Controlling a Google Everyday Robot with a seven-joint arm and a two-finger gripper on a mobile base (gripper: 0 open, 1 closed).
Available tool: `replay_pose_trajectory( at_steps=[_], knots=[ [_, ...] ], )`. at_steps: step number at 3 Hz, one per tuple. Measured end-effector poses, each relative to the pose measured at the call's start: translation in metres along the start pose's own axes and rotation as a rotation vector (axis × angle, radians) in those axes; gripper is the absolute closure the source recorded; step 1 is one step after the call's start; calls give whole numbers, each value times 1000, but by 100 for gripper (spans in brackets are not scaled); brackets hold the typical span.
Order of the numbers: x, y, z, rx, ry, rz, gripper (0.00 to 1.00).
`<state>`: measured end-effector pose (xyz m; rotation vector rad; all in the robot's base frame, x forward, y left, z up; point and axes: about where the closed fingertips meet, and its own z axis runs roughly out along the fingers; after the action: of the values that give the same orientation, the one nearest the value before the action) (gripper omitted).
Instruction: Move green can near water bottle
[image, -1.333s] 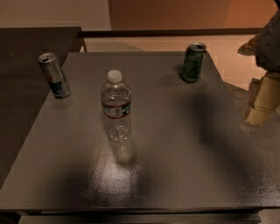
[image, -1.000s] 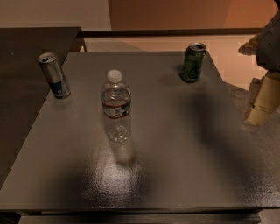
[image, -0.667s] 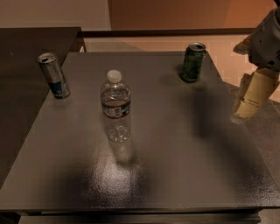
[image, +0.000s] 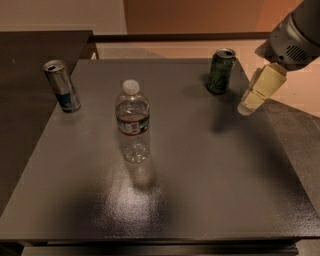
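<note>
**Green can at far right of table, gripper beside it**

Camera view. The dark table (image: 200, 190) carries three items, all upright. The green can (image: 220, 71) stands near the far right corner, silver top up. The water bottle (image: 133, 122) stands left of centre, white cap on, well apart from the green can. A silver-and-blue can (image: 61, 86) stands near the far left edge, apart from the bottle.

The gripper (image: 250, 102) hangs over the table's right edge, just to the right of the green can and not touching it, angled down and left from the grey arm housing (image: 297, 35). Nothing is seen in its grasp. It is spread wide open.
</note>
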<state>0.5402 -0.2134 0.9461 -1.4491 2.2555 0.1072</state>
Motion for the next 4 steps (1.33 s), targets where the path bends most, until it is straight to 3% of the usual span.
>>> replay_pose_trajectory(
  at_steps=[2,4],
  knots=[
    [-12,-61,44,13,-105,165,0],
    [-25,-105,69,47,-183,291,0]
  ],
)
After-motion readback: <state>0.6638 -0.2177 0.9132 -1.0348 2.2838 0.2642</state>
